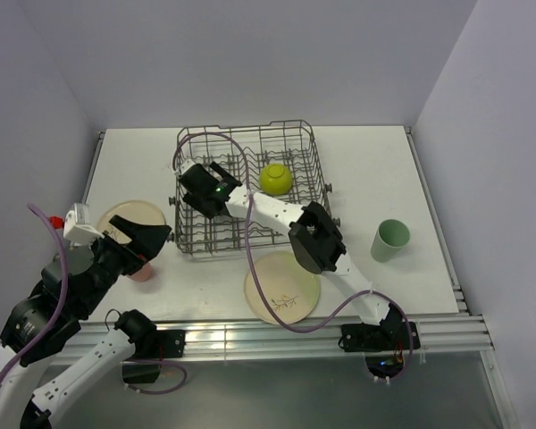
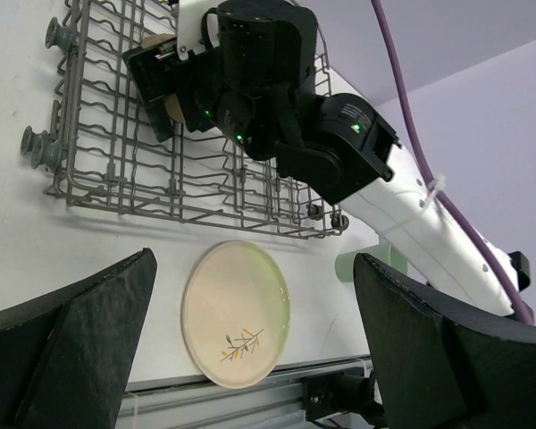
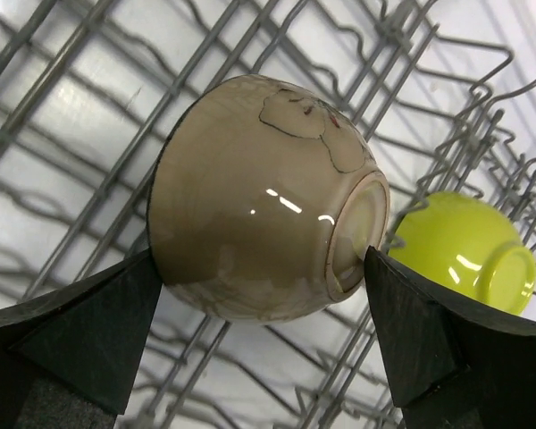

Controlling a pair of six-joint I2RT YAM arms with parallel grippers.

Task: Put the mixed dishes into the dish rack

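Note:
The dish rack (image 1: 320, 174) (image 2: 116, 134) (image 3: 71, 89) stands at the table's far middle. Upside down inside it sits the lime-green bowl (image 1: 276, 179) (image 3: 464, 250). My right gripper (image 1: 205, 192) (image 3: 261, 259) reaches into the rack's left part. A glossy beige-brown bowl (image 3: 259, 232) lies tilted on the wires between its wide-spread fingers. My left gripper (image 1: 147, 241) (image 2: 253, 259) hovers open and empty over the front left. The coral-pink cup (image 1: 141, 271) is beneath it. The two leaf plates and the mint-green cup (image 1: 391, 239) (image 2: 347, 265) rest on the table.
The right arm (image 1: 317, 237) stretches from the front edge across the rack's near right corner. An aluminium rail (image 1: 277, 326) runs along the table's near edge. Walls close in behind and on both sides.

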